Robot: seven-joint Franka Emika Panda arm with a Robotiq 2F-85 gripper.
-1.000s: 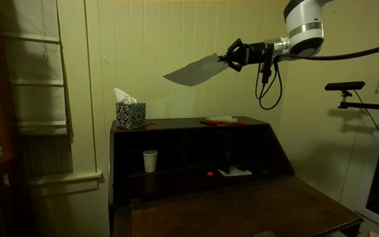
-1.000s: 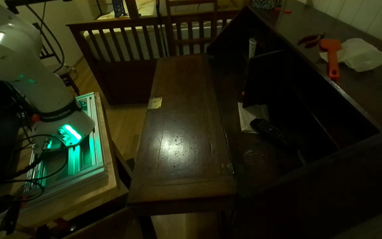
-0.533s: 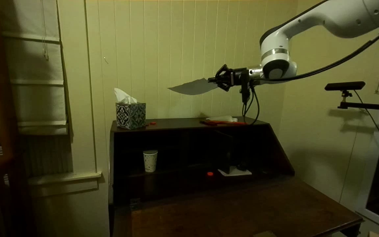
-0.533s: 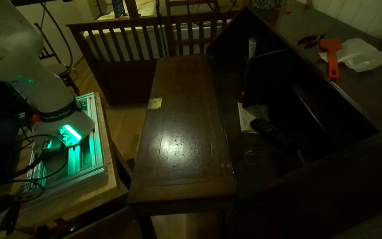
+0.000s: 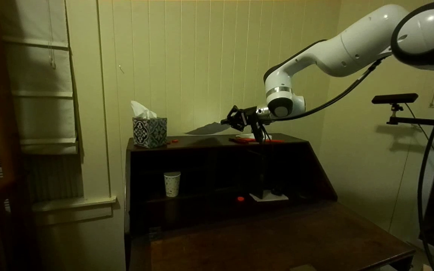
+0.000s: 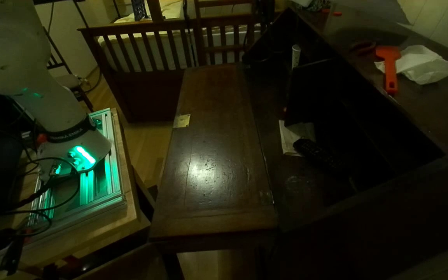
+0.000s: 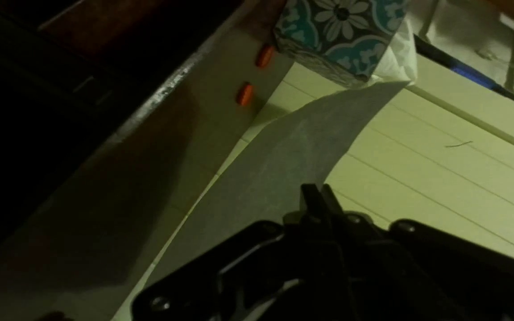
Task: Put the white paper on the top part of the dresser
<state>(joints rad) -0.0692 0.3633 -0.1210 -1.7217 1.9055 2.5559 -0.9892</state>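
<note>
In the middle of an exterior view, the gripper [image 5: 224,121] is squeezed tight on the white paper [image 5: 206,129]. The paper pokes out to the left, just above the dresser [image 5: 202,146] top. A tissue box [image 5: 150,132] sits on that top, left of the middle, and a cup [image 5: 172,184] stands lower down inside

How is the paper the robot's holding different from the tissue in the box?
The white paper is a wide sheet with a smooth bend, but the bit of tissue showing is smaller and crinkled. The tool pinches the white paper, while the tissue pokes up out of the patterned box. The white paper looks grey here; the tissue looks brighter and whiter. Both look thin and plain.
</note>
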